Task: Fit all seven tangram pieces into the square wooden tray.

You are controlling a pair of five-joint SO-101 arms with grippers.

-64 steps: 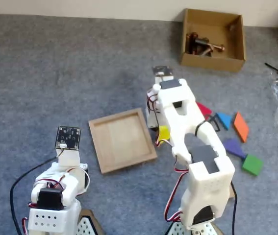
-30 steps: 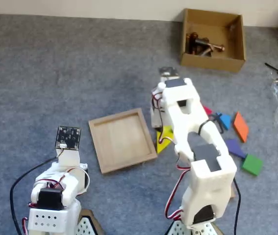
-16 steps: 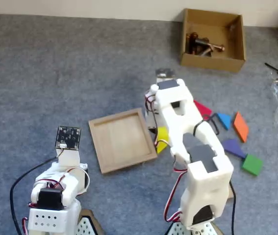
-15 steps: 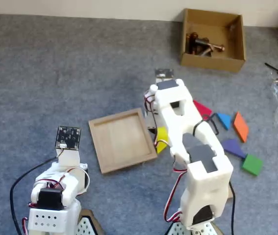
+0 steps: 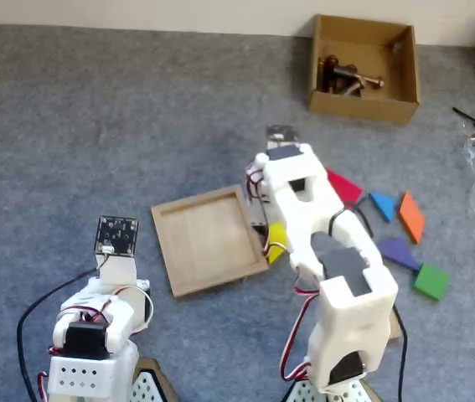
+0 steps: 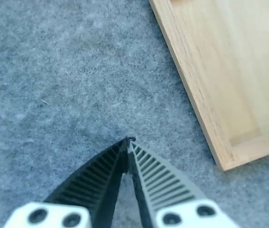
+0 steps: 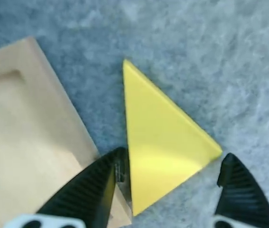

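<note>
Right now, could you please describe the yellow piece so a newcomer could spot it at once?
Find the square wooden tray. Beside its edge, within the right gripper, lies a flat triangle. It alone is yellow, apart from the coloured pieces farther off.

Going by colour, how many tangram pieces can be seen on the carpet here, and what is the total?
yellow piece: 1
red piece: 1
blue piece: 1
orange piece: 1
purple piece: 1
green piece: 1
Total: 6 in sight, all outside the wooden tray.
</note>
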